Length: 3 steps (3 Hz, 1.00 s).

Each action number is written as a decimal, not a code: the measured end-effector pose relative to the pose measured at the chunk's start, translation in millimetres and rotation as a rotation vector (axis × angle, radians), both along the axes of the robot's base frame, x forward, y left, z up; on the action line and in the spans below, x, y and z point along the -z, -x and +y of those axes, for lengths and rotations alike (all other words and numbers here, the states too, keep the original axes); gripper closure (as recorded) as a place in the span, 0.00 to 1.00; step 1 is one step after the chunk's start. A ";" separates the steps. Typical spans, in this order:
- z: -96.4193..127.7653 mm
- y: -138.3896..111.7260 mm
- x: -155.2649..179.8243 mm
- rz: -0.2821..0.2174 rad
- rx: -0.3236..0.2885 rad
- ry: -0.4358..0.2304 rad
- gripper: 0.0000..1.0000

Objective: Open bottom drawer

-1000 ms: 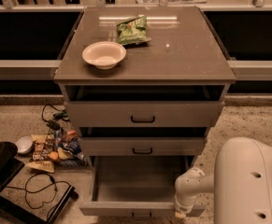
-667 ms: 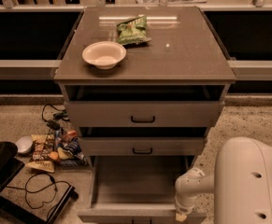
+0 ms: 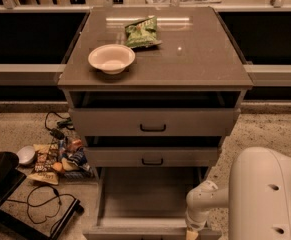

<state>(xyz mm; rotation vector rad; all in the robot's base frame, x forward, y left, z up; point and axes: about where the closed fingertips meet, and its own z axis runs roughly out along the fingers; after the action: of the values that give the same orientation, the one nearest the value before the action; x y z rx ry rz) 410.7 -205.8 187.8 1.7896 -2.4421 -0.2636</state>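
The bottom drawer (image 3: 147, 196) of the grey-brown cabinet stands pulled well out toward me, showing its plain grey, empty inside. Its front panel (image 3: 135, 232) is at the bottom edge of the camera view and its handle is out of view. My gripper (image 3: 192, 232) sits at the right end of that front panel, partly cut off by the frame edge. My white arm (image 3: 265, 194) fills the lower right corner.
The top drawer (image 3: 153, 121) and the middle drawer (image 3: 152, 156) each stand slightly ajar. A white bowl (image 3: 111, 59) and a green chip bag (image 3: 141, 32) lie on the cabinet top (image 3: 195, 59). Snack packets (image 3: 55, 159), cables (image 3: 45, 204) and a black case (image 3: 0, 176) lie on the floor at left.
The bottom drawer has slid a little further out toward me, and my gripper and arm have moved with its front edge.
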 end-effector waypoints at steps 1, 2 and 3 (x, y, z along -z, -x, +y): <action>0.2 2.8 1.8 0.005 0.000 -0.001 0.00; 0.0 4.3 2.4 0.008 0.001 -0.002 0.00; -4.3 63.2 7.2 0.118 0.062 -0.032 0.27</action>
<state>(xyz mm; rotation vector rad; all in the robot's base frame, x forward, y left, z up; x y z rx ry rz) 347.6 -210.1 180.6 1.6618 -2.4265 -0.4039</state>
